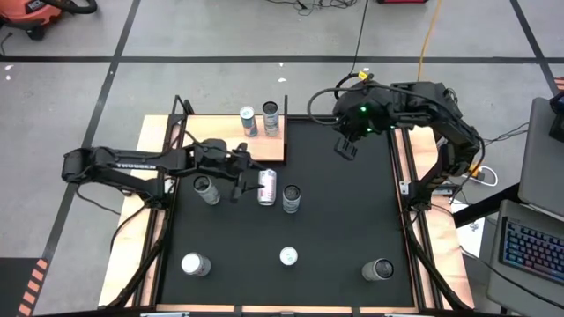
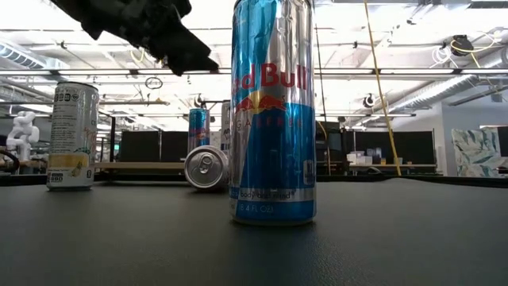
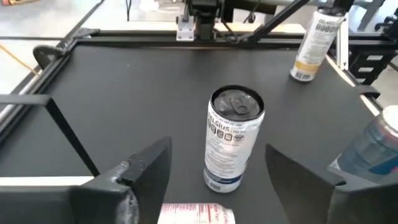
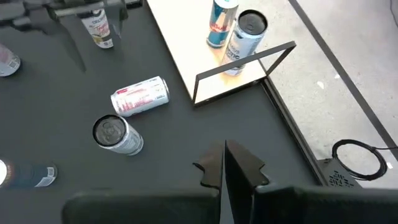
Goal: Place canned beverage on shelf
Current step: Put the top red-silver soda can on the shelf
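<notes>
The shelf (image 1: 220, 141), a light-wood board with black uprights, lies at the mat's far left; two cans (image 1: 248, 121) (image 1: 270, 114) stand on it. A white-and-pink can (image 1: 267, 187) lies on its side on the black mat, beside an upright Celsius can (image 3: 233, 137). My left gripper (image 1: 240, 173) hovers open just left of the lying can, whose end (image 3: 199, 213) shows low between the fingers; I see no touch. My right gripper (image 1: 346, 145) hangs shut above the mat's far right, holding nothing.
More upright cans stand on the mat: one (image 1: 207, 187) by the left arm, and three nearer the front edge (image 1: 195, 264), (image 1: 288, 256), (image 1: 379, 269). The blue Red Bull can (image 2: 272, 111) fills the low view. A wooden frame (image 1: 155, 238) borders the mat.
</notes>
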